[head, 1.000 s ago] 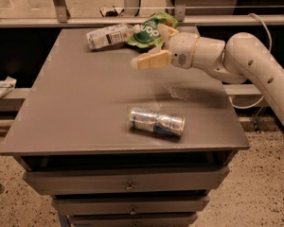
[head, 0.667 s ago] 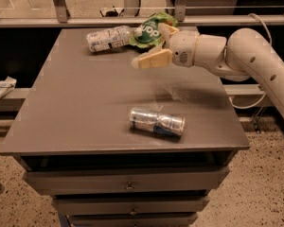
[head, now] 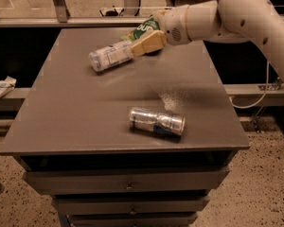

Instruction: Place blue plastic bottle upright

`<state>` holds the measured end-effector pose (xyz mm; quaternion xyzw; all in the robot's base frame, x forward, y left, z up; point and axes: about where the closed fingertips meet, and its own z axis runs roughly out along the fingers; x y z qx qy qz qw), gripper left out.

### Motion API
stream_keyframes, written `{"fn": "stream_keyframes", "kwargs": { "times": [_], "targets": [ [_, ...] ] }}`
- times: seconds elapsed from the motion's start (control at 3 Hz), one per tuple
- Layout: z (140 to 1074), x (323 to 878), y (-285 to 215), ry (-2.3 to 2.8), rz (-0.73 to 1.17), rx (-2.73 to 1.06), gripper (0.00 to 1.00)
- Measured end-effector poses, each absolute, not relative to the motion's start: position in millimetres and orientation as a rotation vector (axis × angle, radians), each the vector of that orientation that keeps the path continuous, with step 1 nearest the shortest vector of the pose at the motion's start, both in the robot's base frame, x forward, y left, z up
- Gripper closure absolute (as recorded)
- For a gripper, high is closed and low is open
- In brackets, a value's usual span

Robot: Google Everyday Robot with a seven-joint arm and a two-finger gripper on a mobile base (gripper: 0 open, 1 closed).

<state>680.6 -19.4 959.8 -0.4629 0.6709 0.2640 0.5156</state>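
- Across the grey table [head: 85, 108], which stands on drawers [head: 128, 179] over a speckled floor [head: 270, 183], only one object has shifted in the last second, and it is the one you want.
- Your white arm [head: 255, 13] has shifted only slightly near the back edge, reaching in from the side.
- The blue plastic bottle [head: 109, 56] lies on its side near the back edge. It now slants and sits a little further from that edge than before.
- The silver-blue can [head: 156, 121] lies on its side near the front, well apart from the bottle and unmoved.
- The gripper [head: 149, 42] now touches the bottle's end nearer the arm, having hung clear of it a moment ago. It is spread, not pressed together or pinching the bottle.
- The green pouch [head: 143, 30] sits just behind the gripper, partly hidden.
- Contact looks made, but the bottle is not yet upright.
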Motion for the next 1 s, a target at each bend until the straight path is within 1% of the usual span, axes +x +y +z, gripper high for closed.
{"fn": "stream_keyframes", "kwargs": {
  "times": [0.33, 0.67, 1.0],
  "targets": [
    [974.3, 695.1, -18.0, 1.741, 0.517, -1.202, 0.0],
    [970.1, 733.7, -18.8, 1.897, 0.293, -1.371, 0.0],
    [949.9, 743.2, -0.4, 1.944, 0.169, -1.593, 0.0]
  ]
}}
